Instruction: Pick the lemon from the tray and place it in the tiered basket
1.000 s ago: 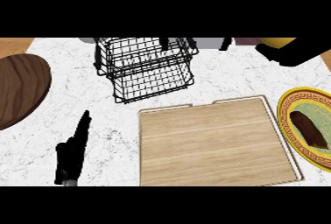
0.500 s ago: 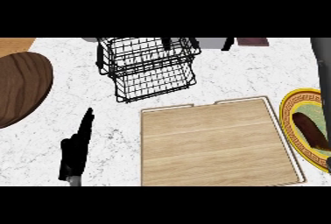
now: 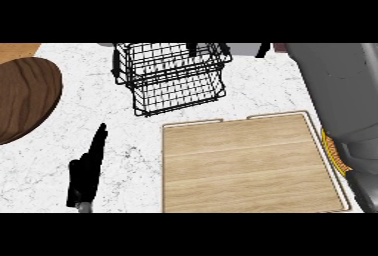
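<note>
The lemon cannot be located: it shows neither on the tray [image 3: 251, 165] nor in the tiered basket [image 3: 173, 75]. The tray, a light wooden board with a raised rim, lies at the near right of the table [image 3: 244, 95]. The black wire basket stands at the far edge, beyond the tray's left corner. The grey right forearm [image 3: 343, 100] covers the table's right edge and most of a yellow-rimmed plate [image 3: 336, 155]; the right hand is out of view. The left hand [image 3: 88, 170] rests at the near left, fingers straight, holding nothing. A dark round wooden board [image 3: 22, 100] lies at the left edge.
</note>
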{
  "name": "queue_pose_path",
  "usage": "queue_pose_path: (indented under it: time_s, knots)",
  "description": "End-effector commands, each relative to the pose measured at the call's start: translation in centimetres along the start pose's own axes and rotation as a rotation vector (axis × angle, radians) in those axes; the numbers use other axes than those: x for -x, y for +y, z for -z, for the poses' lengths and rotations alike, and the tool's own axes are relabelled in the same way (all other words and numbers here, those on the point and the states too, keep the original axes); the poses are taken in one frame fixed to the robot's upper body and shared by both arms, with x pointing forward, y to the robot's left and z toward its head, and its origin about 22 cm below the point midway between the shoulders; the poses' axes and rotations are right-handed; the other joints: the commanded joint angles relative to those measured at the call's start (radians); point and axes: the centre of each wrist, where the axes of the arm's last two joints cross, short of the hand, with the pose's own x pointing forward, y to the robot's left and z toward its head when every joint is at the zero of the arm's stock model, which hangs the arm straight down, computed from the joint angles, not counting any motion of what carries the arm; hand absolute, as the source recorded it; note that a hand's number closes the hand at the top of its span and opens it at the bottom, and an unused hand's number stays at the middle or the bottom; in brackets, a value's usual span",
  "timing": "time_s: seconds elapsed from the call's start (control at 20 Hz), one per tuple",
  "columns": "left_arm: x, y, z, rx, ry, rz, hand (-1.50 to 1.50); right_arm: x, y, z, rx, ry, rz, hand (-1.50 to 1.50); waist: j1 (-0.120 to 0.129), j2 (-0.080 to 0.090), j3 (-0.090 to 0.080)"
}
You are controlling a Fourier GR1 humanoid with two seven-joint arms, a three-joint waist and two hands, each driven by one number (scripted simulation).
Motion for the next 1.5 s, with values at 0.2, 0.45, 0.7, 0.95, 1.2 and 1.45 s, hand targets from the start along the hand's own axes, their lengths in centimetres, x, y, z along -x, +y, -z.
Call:
queue_pose_path:
  time_s: [0.2,0.45,0.7,0.95,1.2,1.45]
  knots:
    - [0.9,-0.1,0.4,0.010,0.074,0.004,0.00,-1.3,5.9,3.1,-0.048,-0.001,-0.054,1.50,0.003,0.006,-0.004]
    - [1.3,0.1,0.8,0.016,0.055,-0.012,0.00,-0.1,9.5,3.9,-0.060,0.068,-0.068,1.50,0.006,0.009,-0.005]
    - [0.9,-1.3,0.4,0.023,0.046,-0.007,0.00,0.4,10.8,4.4,-0.074,0.102,0.062,1.50,0.012,0.012,-0.004]
    - [1.1,1.2,0.1,0.033,0.047,0.004,0.00,3.2,11.4,4.0,-0.120,0.153,0.336,-1.50,0.019,0.014,-0.004]
    - [0.9,0.2,-0.3,0.017,0.042,0.009,0.00,3.3,12.4,4.0,-0.093,0.142,0.536,-1.50,0.008,0.006,-0.003]
    - [0.8,0.0,-0.2,0.012,0.050,0.013,0.00,4.3,10.2,4.0,0.051,0.099,0.676,-1.50,0.008,0.008,-0.003]
